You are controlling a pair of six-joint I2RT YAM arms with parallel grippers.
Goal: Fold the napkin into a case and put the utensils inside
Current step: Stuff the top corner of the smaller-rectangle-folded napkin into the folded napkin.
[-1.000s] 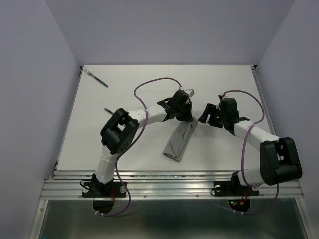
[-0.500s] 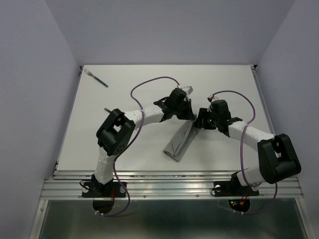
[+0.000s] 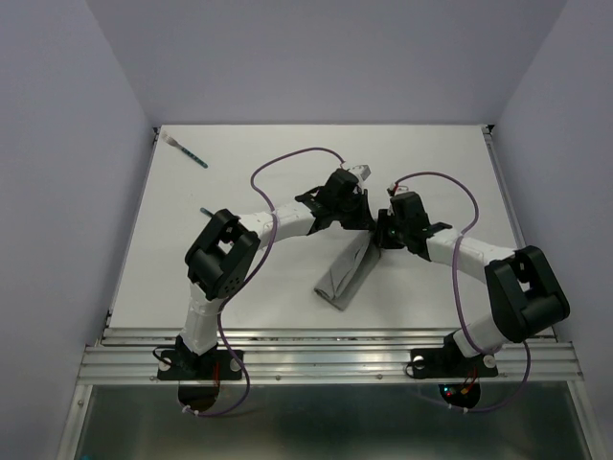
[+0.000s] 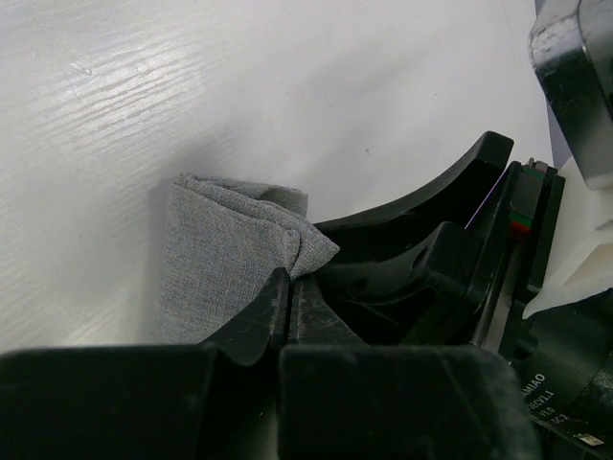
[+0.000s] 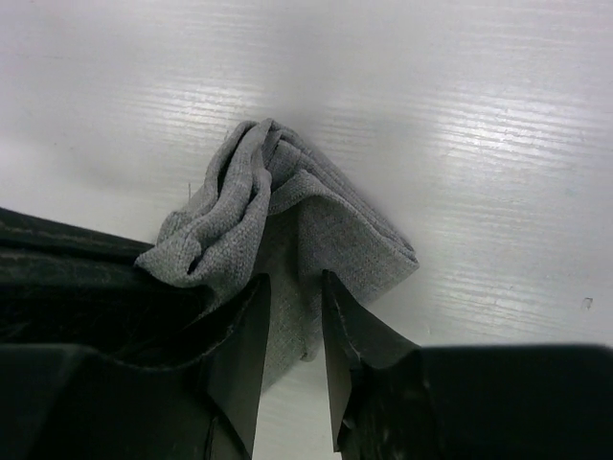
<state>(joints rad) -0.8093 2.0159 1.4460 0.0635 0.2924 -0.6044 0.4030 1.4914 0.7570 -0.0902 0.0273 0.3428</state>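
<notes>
The grey napkin (image 3: pixel 343 276) lies folded into a narrow strip on the white table, slanting from near centre up to the right. My left gripper (image 4: pixel 290 278) is shut on the bunched far end of the napkin (image 4: pixel 225 259), pinching a corner of cloth. My right gripper (image 5: pixel 294 280) faces it from the right, its fingers a small gap apart astride a fold of that same end (image 5: pixel 330 225). One teal-handled utensil (image 3: pixel 189 152) lies at the far left corner. A second utensil (image 3: pixel 206 211) peeks out beside the left arm, mostly hidden.
Purple cables (image 3: pixel 287 158) loop above both wrists. The metal rail (image 3: pixel 326 345) runs along the table's near edge, with lavender walls on three sides.
My right gripper has moved left to the napkin's far end, and its jaws have narrowed around the cloth. The left gripper has kept its hold, shifting only slightly.
</notes>
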